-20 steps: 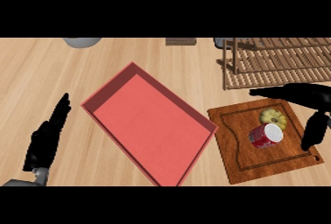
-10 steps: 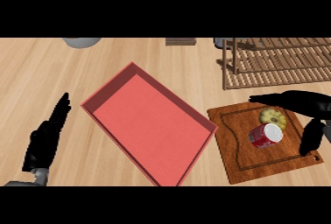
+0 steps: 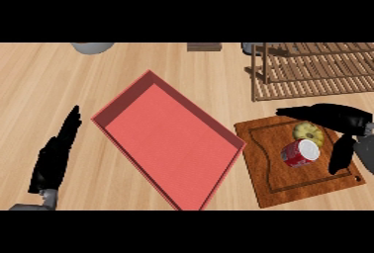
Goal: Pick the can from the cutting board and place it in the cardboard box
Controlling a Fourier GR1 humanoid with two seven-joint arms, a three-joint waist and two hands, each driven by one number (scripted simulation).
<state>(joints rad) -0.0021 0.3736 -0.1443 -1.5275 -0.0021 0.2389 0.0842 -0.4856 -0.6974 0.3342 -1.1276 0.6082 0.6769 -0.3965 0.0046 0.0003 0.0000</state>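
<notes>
Red metal can (image 3: 300, 153) stands upright on the brown wooden cutting board (image 3: 272, 174), beside a yellow round fruit (image 3: 308, 131).
Probably light, stiff and slippery; take its curved side. Right hand (image 3: 337, 123) spread around it, not touching; left hand (image 3: 56, 153) rests straight beside the red box (image 3: 169, 137).

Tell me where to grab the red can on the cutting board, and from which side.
Grip the can around its red side wall, coming from the right, where the right hand already brackets it with its fingers open. It looks upright on the cutting board, pale end up, and the yellow item crowds its far side.
</notes>
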